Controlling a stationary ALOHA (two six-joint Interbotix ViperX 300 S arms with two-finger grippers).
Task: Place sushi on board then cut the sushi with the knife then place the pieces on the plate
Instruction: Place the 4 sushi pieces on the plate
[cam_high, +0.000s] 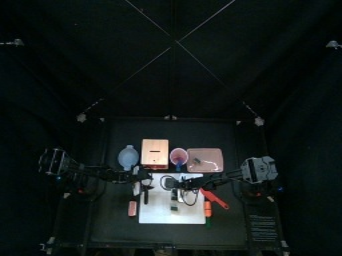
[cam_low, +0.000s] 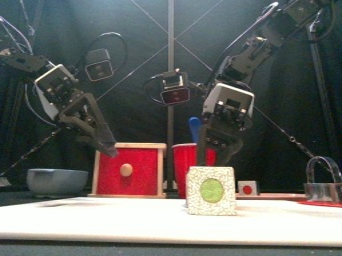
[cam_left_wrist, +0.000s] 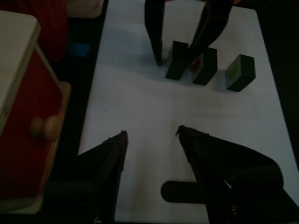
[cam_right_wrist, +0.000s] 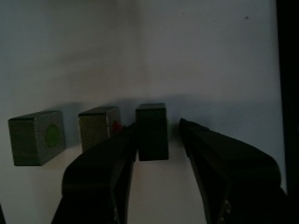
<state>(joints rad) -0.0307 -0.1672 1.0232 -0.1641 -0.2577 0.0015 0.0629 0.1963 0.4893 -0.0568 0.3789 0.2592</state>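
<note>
The right gripper (cam_right_wrist: 158, 128) hangs low over the flat white cutting board (cam_left_wrist: 140, 105) with its two jaws parted, one on either side of a dark green sushi block (cam_right_wrist: 152, 133) that stands upright between the fingertips; the jaws sit close to its sides, but a thin gap shows at one side, so it is not clamped. At the centre left of the right wrist view two more blocks stand in the same row just beside it: the middle block (cam_right_wrist: 100, 127) and the end block (cam_right_wrist: 35, 140), whose face bears a green round. The left gripper (cam_left_wrist: 151, 134) hovers over a bare part of the board at the lower middle of the left wrist view; its jaws are spread wide and empty, well apart from the row. In the front view the row shows end-on at the lower middle as one pale speckled face with a green centre, resting on the board under the right gripper. Behind it, mid-frame, stands a red cup (cam_low: 187, 160) with a blue toy knife (cam_low: 194, 126) sticking up; left of the cup is the pale wooden box with a red drawer front (cam_low: 127, 170); at lower left sits a blue-grey bowl (cam_low: 56, 180); at the right edge is a round metal cutter with a wire handle (cam_low: 321, 180); in the top view the flat pink tray (cam_high: 205, 157) lies behind the board, right of centre.
</note>
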